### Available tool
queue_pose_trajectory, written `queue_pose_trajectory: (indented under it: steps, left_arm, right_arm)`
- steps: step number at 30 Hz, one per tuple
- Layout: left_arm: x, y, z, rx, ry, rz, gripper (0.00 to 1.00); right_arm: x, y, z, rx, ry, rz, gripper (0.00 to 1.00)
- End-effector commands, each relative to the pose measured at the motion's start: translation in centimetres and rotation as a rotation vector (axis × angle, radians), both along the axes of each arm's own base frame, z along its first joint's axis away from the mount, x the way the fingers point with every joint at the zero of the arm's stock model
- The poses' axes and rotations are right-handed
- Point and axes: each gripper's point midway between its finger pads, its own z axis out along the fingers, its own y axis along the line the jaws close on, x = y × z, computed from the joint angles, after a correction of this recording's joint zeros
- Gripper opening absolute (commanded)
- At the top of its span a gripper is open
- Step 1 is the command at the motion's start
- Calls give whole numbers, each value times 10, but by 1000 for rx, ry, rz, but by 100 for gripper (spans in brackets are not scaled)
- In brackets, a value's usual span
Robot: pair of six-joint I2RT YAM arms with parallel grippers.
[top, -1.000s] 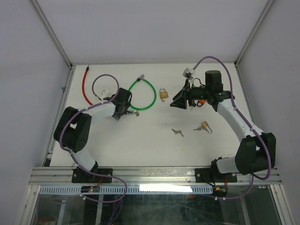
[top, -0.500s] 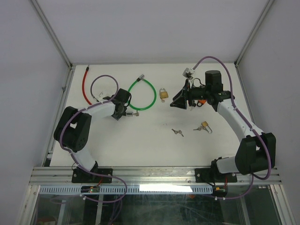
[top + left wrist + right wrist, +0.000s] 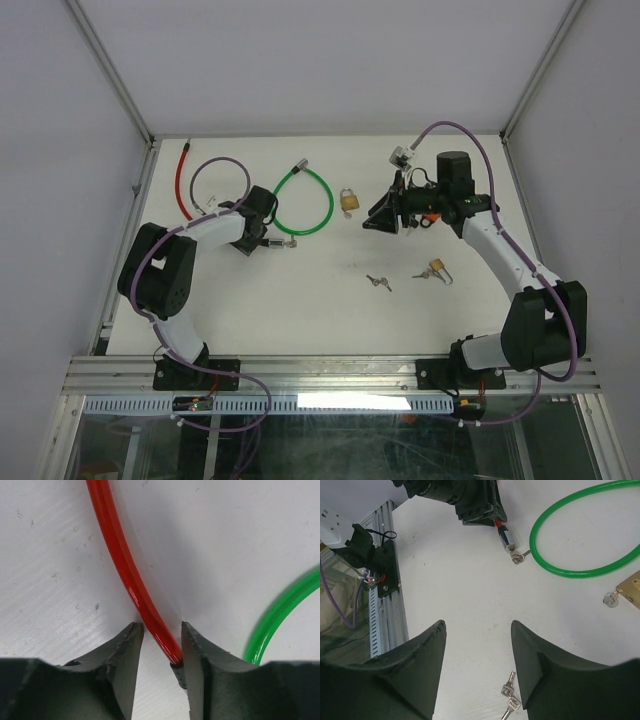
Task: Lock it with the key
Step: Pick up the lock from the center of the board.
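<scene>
Can't see the end of the red cable (image 3: 125, 565) from the left wrist: tucked behind a finger (image 3: 197, 665) of the left gripper (image 3: 161, 625). Lose its other end at the top edge. Only get an arc of the green cable (image 3: 280, 610), clipped at the right edge. From the right wrist, only get a corner of the brass padlock (image 3: 630, 587); lose the keys (image 3: 510, 700) at the bottom edge.

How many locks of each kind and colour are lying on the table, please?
red cable lock: 1
green cable lock: 1
brass padlocks: 2
orange lock: 1, partly hidden under the right arm
Total: 5
</scene>
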Motion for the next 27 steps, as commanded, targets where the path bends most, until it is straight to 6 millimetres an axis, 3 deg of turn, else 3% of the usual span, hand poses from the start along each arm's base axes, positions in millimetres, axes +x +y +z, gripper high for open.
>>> queue_pose_trajectory:
  steps: [1, 4, 20, 27]
  left_arm:
    - [-3, 3, -5, -23, 34, 28, 34]
    - [-6, 5, -7, -32, 42, 38, 29]
    - [-13, 6, -15, -118, 98, 47, 29]
    - [-15, 12, -15, -119, 97, 71, 25]
  right_arm:
    - [3, 1, 12, 30, -44, 11, 57]
    - [3, 1, 12, 32, -42, 11, 57]
    - [3, 1, 13, 40, -36, 14, 57]
    - [3, 1, 13, 41, -34, 14, 57]
